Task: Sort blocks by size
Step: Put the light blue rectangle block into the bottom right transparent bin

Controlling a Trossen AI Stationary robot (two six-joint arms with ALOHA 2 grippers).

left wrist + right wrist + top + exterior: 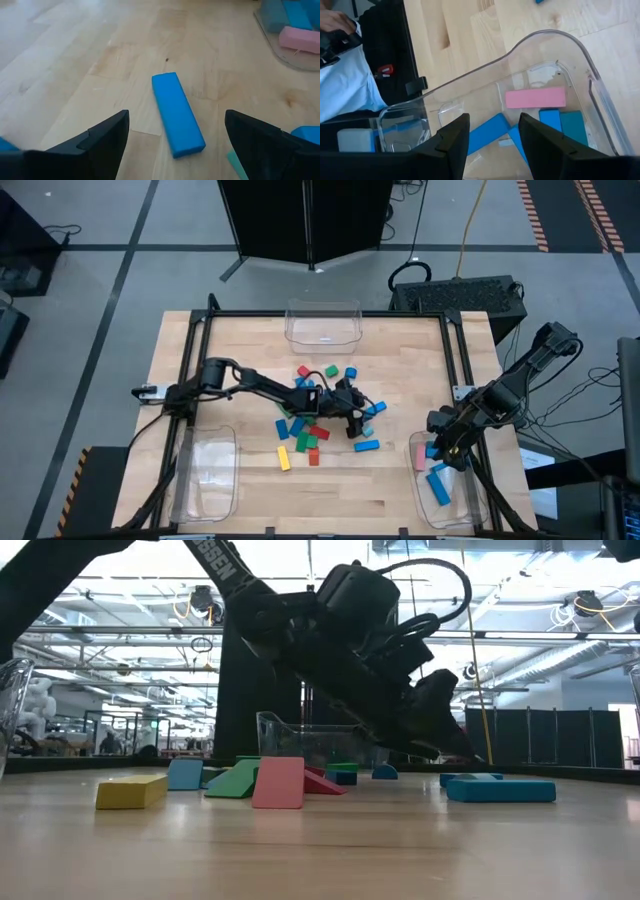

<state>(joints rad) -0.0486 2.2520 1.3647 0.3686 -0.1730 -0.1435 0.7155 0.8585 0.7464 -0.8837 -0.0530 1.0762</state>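
Left tool (pixel 175 142) hangs with fingers wide apart over the long blue bar block (pixel 177 114), which lies flat on the wooden desk (pixel 75 65) amid scattered blocks. Best to straddle its narrow sides, descend square, then close. Right tool (pixel 490 135), fingers apart and empty, sits above the clear plastic bin (pixel 590 75) holding long bars.

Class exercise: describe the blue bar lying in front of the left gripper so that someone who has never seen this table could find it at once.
Start at the heap of blocks in the middle of the wooden table. On its right edge, toward the bin holding the pink bar, the left gripper hangs open. The blue bar lies flat beyond its fingers: long, plain blue, alone on bare wood.
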